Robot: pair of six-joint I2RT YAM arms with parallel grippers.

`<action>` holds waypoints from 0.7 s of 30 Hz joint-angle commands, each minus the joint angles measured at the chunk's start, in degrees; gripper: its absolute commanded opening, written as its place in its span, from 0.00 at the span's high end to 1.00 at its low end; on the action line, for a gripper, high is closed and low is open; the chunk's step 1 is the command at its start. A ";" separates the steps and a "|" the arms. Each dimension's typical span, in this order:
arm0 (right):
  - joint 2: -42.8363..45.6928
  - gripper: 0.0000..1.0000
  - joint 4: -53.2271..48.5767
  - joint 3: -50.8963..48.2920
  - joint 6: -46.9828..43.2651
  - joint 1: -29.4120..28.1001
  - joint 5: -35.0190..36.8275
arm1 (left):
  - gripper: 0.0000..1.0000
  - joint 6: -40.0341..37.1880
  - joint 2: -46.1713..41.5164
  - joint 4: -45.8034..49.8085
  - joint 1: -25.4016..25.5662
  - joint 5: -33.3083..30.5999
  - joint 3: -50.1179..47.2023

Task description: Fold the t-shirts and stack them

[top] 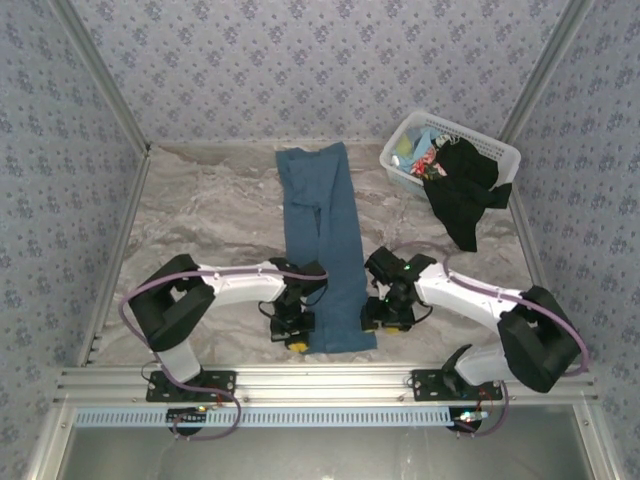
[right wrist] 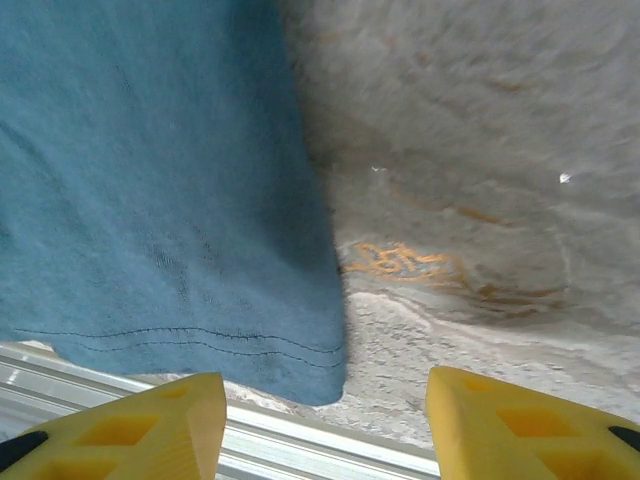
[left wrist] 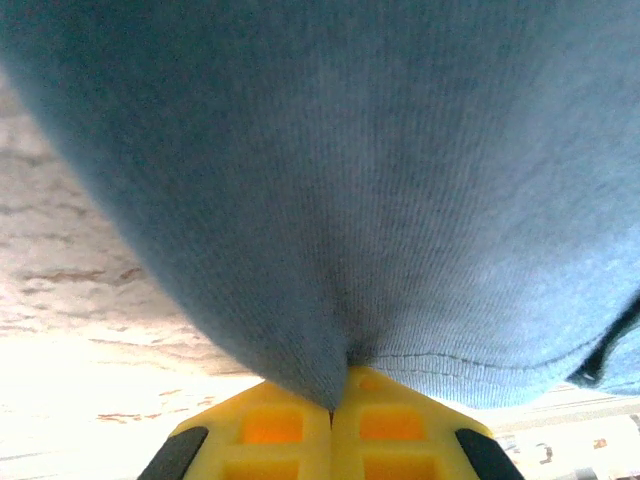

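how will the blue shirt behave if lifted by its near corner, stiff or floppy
Probably floppy: the blue t-shirt lies flat with soft creases, so it should drape from the left gripper pinching its hem. Likely light, the knit looks thin. With the right gripper open beside the other corner, a one-sided lift may skew the fold.

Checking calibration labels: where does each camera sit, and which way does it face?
Top external: above, behind bases, looking down on table; both arms show.
Left wrist: faces along left tool, shut on blue t-shirt hem.
Right wrist: faces down past open right tool at shirt corner, table.
Shared: blue t-shirt, all three.
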State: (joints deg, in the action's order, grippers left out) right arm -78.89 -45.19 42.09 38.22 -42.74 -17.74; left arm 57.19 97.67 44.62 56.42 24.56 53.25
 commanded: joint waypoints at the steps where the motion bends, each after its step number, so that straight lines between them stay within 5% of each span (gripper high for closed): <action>1: -2.87 0.43 0.62 0.38 3.27 -2.17 -0.82 | 0.99 -0.61 -0.37 0.16 0.29 -3.45 -2.54; 15: -7.91 0.60 3.13 -0.16 10.62 -5.40 -1.19 | 1.00 -3.90 -1.58 0.74 -0.87 -1.79 -3.42; 21: -6.41 0.89 3.92 1.78 11.24 -5.53 0.31 | 1.00 -3.84 -3.08 -0.05 -1.23 -2.87 -3.08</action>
State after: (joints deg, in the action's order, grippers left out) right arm -85.41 -43.07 42.41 48.45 -47.51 -16.88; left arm 54.24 95.92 43.31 55.59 24.91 51.27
